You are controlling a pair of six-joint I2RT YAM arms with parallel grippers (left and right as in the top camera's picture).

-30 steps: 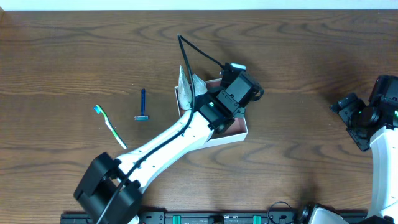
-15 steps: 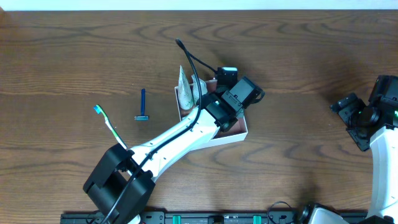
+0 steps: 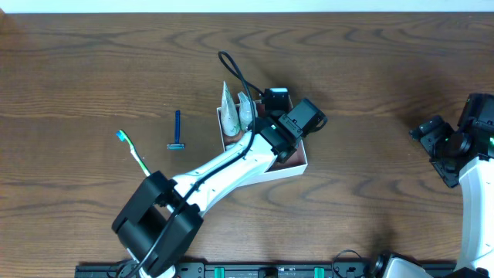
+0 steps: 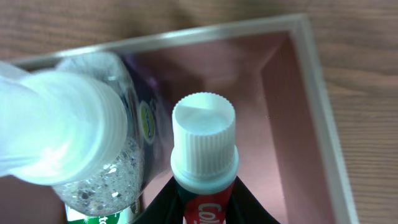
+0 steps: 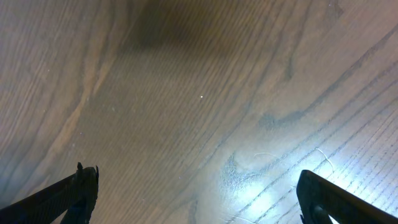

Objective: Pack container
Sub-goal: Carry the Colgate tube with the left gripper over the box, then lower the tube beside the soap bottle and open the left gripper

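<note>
1. Step in hand, as judged: a toothpaste tube [image 4: 204, 163] is being placed into the container [image 4: 320, 112], beside a clear gel bottle [image 4: 93, 155] already lying inside.
2. The left gripper [image 4: 205, 196] is clamped on the tube just below its ribbed white cap. Dark fingers are seen flanking the red label on both sides.
3. Whether the tube touches the pinkish-brown floor cannot be told from the wrist view.
4. To be done well, the tube should be lowered until it is borne by the floor before the jaws are parted. A release from height risks a bounce against the thin white wall.
5. Free floor is seen to the tube's right in the wrist view. The tube is best kept there, since the bottle sits just beside it on the left and could be nudged or rolled.
6. The jaws should be opened only slightly and drawn straight back, so the cap is not dragged over the rim.
7. The container is noted mid-table in the overhead view, under the left wrist and partly hidden by the forearm.
8. The left arm is stretched diagonally from its base at the near-left edge, with the wrist pitched down over the box.
9. The right arm is folded at the far right, well apart. The right gripper [image 5: 198, 193] is spread wide and empty above the bare table [image 5: 199, 74].
10. A toothbrush [image 3: 133, 154] and a razor [image 3: 177, 131] are noted on the table left of the container, not yet packed.
</note>
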